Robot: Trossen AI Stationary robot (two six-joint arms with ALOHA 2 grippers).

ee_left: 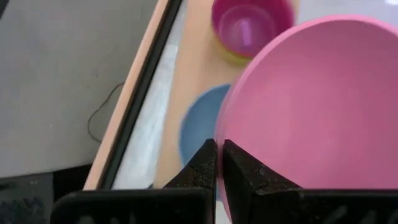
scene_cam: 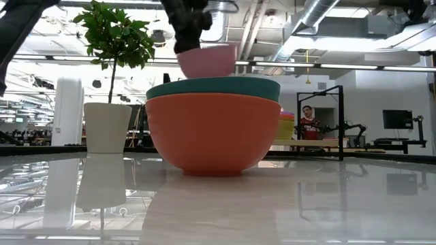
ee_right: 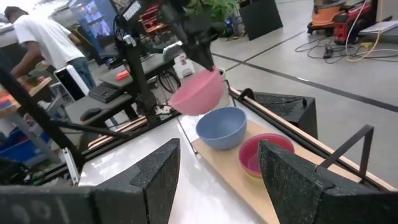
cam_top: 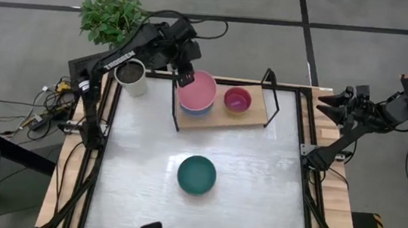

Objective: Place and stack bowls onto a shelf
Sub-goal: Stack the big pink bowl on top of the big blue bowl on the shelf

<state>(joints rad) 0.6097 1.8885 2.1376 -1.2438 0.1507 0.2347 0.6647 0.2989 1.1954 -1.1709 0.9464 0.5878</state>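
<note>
My left gripper (cam_top: 185,75) is shut on a pink bowl (cam_top: 198,90) and holds it above a blue bowl (cam_top: 196,109). The blue bowl stands on the left part of the light-wood shelf (cam_top: 257,113). On the shelf's right part a purple bowl (cam_top: 237,99) sits nested in a yellow one. A teal bowl (cam_top: 197,174) sits nested in an orange-red bowl (scene_cam: 208,136) at mid-table. My right gripper (ee_right: 214,180) is open and waits past the table's right edge, touching nothing. My left gripper pinches the pink bowl's rim (ee_left: 231,140), on the side toward the table's far left, one finger inside the bowl and one outside. The fingers (ee_left: 202,165) come from above, slanting down. The bowl hangs tilted and lifted clear over the blue bowl (ee_right: 221,127).
A white plant pot (cam_top: 133,77) with a green plant stands at the table's far-left corner, next to the shelf's left black end frame (cam_top: 176,100). The right end frame (cam_top: 270,91) rises at the shelf's other end. A person (ee_right: 43,43) is in the room behind.
</note>
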